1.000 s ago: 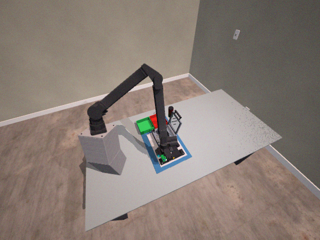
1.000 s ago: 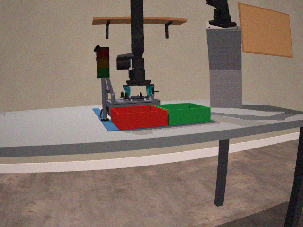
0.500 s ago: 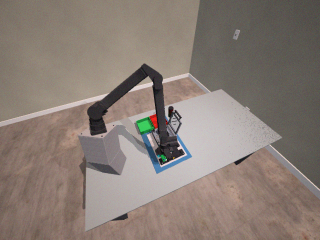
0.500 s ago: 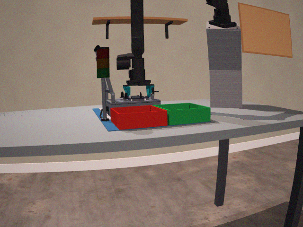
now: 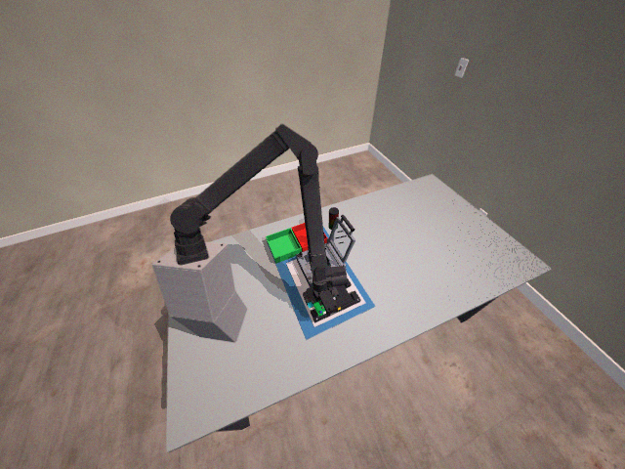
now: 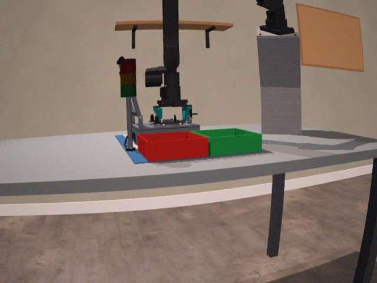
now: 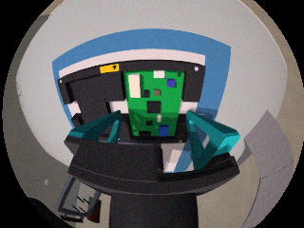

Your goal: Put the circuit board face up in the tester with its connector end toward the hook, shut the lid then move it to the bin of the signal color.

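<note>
The green circuit board (image 7: 152,103) lies face up in one pocket of the black tray (image 7: 95,91). The pocket beside it is empty. A small white part shows at the board's far end in the wrist view. My gripper (image 7: 154,135) is open, its teal fingers standing on either side of the board's near end, just above it and not closed on it. In the top view the board (image 5: 317,306) shows below the gripper at the near end of the blue mat. The tester (image 5: 328,260) stands behind the tray with its lid (image 5: 343,242) raised.
The signal tower (image 6: 128,78) stands by the tester with no lamp clearly lit. The red bin (image 6: 172,145) and green bin (image 6: 231,140) sit side by side beyond the tester. The arm's grey pedestal (image 5: 199,292) stands at the table's edge.
</note>
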You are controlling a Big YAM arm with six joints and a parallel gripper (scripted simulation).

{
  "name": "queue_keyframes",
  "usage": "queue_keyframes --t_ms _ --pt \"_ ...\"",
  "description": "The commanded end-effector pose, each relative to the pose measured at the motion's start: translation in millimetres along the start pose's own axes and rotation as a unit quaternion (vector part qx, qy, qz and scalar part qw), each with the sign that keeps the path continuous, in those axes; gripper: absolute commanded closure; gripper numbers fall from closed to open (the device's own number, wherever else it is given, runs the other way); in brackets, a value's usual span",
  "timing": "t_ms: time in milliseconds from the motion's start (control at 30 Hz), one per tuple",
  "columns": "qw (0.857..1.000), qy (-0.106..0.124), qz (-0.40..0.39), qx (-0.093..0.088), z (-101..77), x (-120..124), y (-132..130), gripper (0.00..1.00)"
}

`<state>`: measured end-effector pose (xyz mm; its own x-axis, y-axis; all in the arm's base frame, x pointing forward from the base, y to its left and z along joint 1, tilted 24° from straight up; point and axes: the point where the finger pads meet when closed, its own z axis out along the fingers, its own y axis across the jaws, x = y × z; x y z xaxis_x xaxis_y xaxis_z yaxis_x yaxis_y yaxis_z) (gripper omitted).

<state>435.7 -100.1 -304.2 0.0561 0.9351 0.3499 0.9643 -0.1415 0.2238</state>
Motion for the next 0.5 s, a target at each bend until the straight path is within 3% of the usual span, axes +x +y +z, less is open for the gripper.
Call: queue_keyframes --t_ms 0,467 --pt "1.0 -0.001 0.001 0.006 6.4 2.2 -2.0 0.08" --pt "1.0 -0.002 -0.001 -0.001 16.8 2.4 1.7 0.08"
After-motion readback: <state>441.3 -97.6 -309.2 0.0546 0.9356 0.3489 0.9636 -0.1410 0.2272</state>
